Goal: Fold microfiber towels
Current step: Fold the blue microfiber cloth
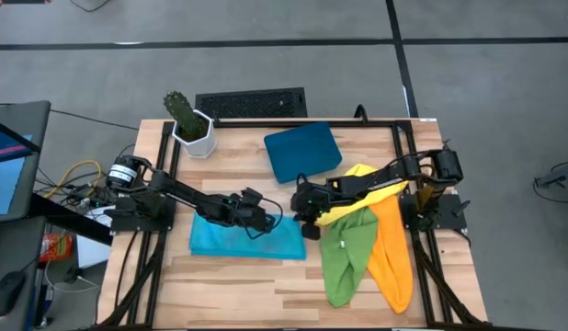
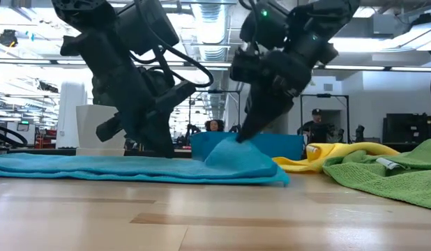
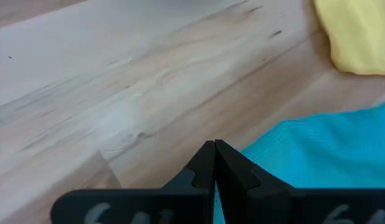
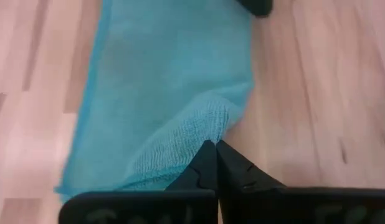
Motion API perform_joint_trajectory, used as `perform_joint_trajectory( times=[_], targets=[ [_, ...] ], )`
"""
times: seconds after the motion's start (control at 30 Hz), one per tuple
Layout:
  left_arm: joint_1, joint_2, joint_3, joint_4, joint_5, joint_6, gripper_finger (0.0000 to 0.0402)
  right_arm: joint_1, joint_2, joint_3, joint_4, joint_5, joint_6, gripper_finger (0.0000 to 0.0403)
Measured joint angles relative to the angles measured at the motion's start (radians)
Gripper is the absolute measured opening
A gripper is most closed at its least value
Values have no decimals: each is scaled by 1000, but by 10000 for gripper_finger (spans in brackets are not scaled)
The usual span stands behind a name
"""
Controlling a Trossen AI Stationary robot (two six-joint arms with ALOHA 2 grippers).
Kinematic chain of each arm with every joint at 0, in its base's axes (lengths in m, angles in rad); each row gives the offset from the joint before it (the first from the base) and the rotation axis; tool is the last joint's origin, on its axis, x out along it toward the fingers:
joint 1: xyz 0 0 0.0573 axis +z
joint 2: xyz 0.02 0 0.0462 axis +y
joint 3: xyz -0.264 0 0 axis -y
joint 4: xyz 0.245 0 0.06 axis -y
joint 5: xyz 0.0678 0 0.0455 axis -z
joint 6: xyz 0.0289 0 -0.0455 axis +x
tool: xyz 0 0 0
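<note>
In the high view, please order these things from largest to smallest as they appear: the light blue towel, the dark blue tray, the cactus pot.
1. Light blue towel, partly covered by the grippers, takes the most area.
2. Dark blue tray.
3. Cactus pot, clearly smallest.

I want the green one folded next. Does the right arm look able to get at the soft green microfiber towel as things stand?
Probably yes, but not right away. The green microfiber towel lies uncovered on the wooden table, just beside the right gripper. That gripper is shut on a pinched corner of the light blue microfiber towel, so it must let go first.
</note>
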Motion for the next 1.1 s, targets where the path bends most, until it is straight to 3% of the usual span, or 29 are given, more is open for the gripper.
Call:
perform_joint_trajectory(
  times=[0.2, 0.4, 0.53, 0.77, 1.1],
  targets=[
    [-2, -86, 35, -15, 18, 19, 0, -3, 0, 5, -20, 7, 1, 14],
    [-47, -220, 57, -206, -27, 20, 0, 10, 0, 23, -3, 3, 1, 13],
    [-106, -243, 38, -329, -36, -64, 0, 12, 0, 47, 45, 3, -2, 15],
    [-195, -241, -16, -328, -104, -220, 0, -11, 0, 77, 75, 6, 7, 15],
    [-231, -227, -111, -234, -104, -318, 0, -23, 0, 79, 168, 10, 42, 15]
  ],
)
